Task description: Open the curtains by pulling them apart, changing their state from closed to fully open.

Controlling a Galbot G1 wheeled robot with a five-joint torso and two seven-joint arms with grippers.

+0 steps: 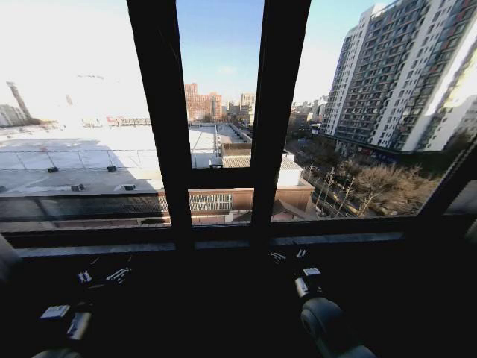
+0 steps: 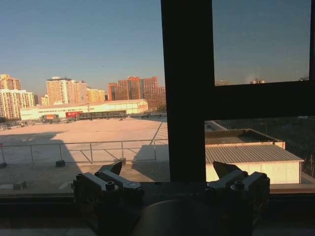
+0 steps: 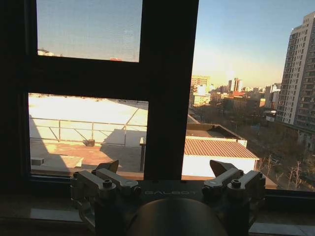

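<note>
Both pincers hang low and spread wide, holding nothing: the left gripper (image 2: pixel 167 172) and right gripper (image 3: pixel 165 169). The window frame (image 1: pixel 279 112) stands bare just beyond their tips, so the pull looks finished.

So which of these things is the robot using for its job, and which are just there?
For the job:
- left gripper, open, low in front of the window sill
- right gripper, open, low in front of the sill too

Just there:
- dark window frame bars
- the sill
- flat rooftop outside
- tall apartment block outside
</note>
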